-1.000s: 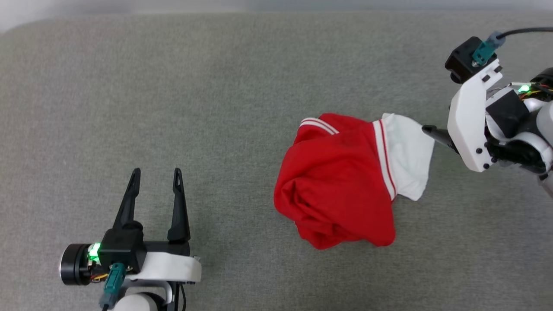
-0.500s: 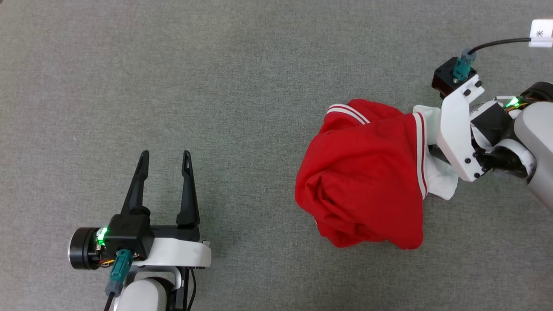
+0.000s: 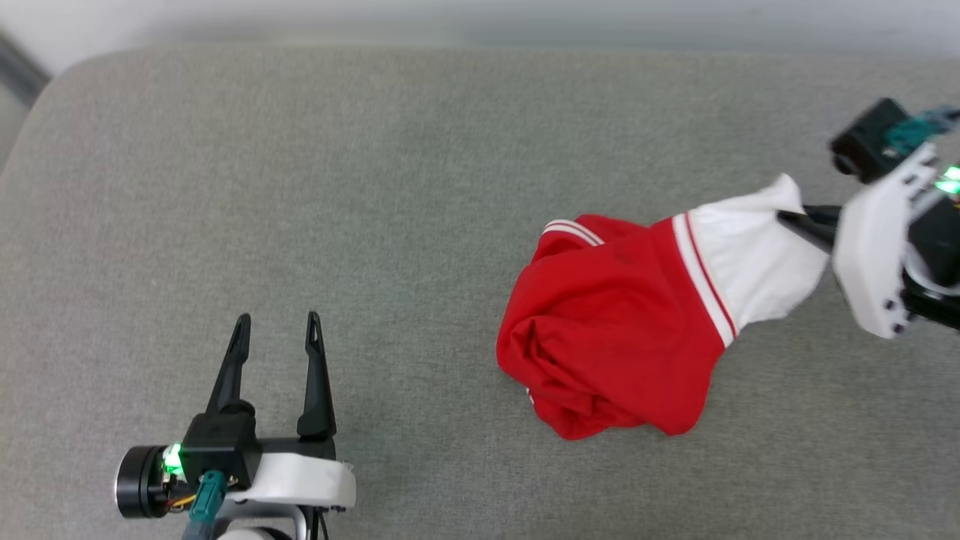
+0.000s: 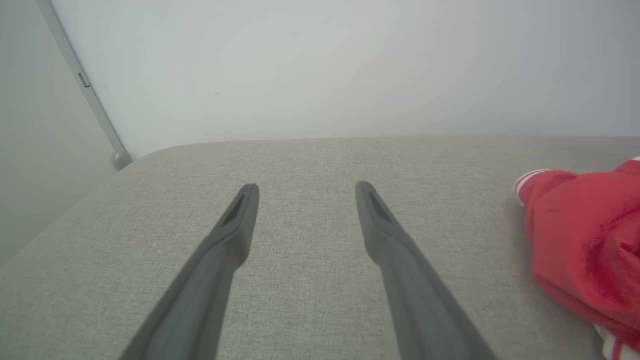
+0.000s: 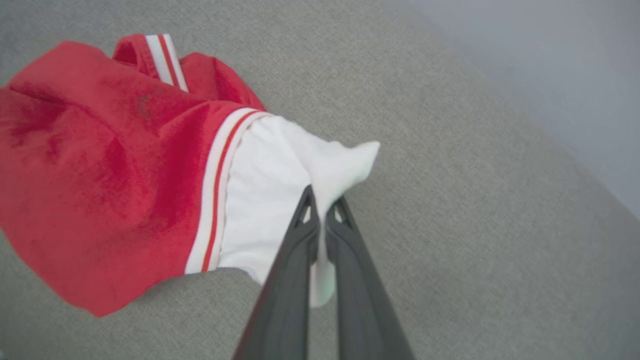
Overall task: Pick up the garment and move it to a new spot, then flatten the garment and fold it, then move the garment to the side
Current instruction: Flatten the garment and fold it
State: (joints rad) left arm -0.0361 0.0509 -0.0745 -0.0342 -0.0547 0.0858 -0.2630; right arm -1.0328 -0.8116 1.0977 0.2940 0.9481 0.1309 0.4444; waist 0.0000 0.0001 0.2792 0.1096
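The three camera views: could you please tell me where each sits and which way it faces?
Head view: above, looking down at the grey surface and garment; left gripper open, right gripper pinching the white sleeve.
Left wrist view: low, facing the wall along its open fingers.
Right wrist view: looking down its shut fingers at the sleeve.
Shared: all three show the garment.

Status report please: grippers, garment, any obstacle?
Right gripper shut on white sleeve of garment. Left gripper open, apart from garment. Garment bunched on grey surface. No obstacle seen.
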